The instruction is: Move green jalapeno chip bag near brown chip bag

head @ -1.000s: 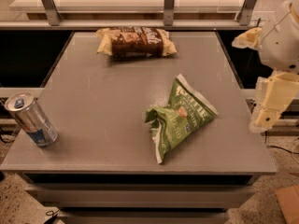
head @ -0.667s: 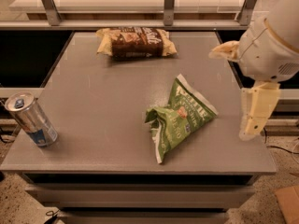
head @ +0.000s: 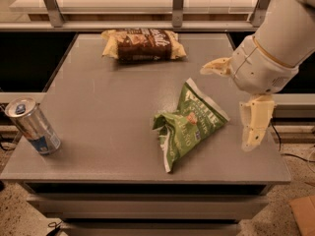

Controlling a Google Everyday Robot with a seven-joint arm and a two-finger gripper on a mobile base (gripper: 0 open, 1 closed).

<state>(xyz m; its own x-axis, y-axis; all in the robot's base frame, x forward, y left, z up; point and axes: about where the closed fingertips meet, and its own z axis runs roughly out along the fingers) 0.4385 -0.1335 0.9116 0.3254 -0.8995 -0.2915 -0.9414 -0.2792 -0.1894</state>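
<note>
The green jalapeno chip bag [head: 189, 125] lies crumpled on the grey table [head: 108, 107], right of centre. The brown chip bag [head: 142, 44] lies flat at the table's far edge, well apart from the green bag. My gripper [head: 224, 110] hangs over the table's right side, just right of and above the green bag. It is open and empty. One pale finger [head: 216, 67] points left and the other finger [head: 256, 124] points down beside the bag.
A silver and blue can [head: 33, 127] stands near the table's front left corner. Metal rails and a ledge [head: 177, 4] run behind the far edge. The floor drops away past the table's right and front edges.
My arm has swung left from beyond the table's right edge to over the table, closing in on the green bag. The bags and the can have not moved.
</note>
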